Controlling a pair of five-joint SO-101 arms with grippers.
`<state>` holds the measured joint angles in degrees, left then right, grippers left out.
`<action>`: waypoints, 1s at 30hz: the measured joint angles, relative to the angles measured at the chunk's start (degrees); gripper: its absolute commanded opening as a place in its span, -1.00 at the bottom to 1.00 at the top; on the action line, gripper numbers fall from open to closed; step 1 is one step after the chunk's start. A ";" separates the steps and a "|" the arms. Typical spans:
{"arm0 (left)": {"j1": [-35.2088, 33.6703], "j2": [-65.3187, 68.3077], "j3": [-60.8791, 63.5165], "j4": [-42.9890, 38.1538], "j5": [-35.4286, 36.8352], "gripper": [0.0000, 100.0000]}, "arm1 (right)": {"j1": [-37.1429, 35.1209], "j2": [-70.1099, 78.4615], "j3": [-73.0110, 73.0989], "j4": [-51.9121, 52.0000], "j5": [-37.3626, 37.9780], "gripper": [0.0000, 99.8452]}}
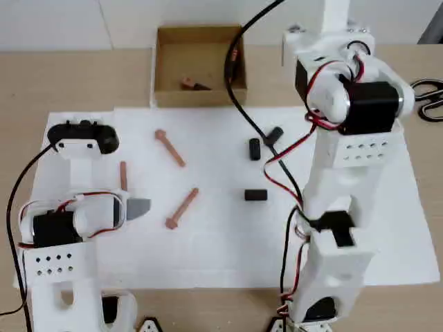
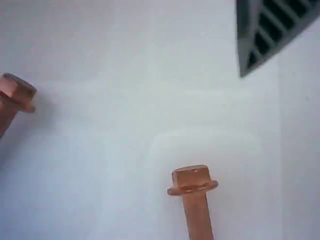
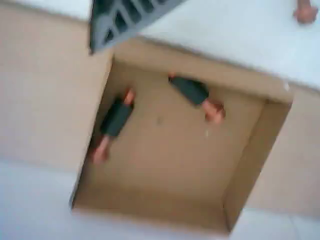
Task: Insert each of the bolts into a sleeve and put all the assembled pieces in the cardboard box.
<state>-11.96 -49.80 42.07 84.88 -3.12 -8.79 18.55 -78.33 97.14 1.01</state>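
The left arm (image 1: 62, 238) sat folded low at the near left of the white sheet (image 1: 221, 242), the left gripper (image 1: 136, 207) close over it among three loose bolts (image 1: 182, 207); whether it was apart or together could not be told. Three black sleeves (image 1: 255, 195) lay loose further right, and the box (image 1: 165, 66), on the tabletop (image 1: 83, 83) behind the sheet, held two sleeved bolts (image 3: 116, 120). The right arm (image 1: 346, 159) stood tall and stretched far, the right gripper (image 3: 115, 22) near the box, its state also impossible to tell.
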 measured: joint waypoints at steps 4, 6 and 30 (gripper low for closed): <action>0.00 0.00 0.00 0.00 0.00 -0.32 | -0.26 -11.16 16.35 0.00 0.00 -0.45; 0.00 0.00 0.00 0.00 0.00 -0.32 | -0.62 -17.67 25.58 0.00 0.00 -0.45; 0.00 0.00 0.00 0.00 0.00 -0.32 | 0.62 -43.96 98.37 -10.55 0.09 -0.45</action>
<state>-11.96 -49.80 42.07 84.88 -3.12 -8.18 -25.41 20.04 86.59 1.10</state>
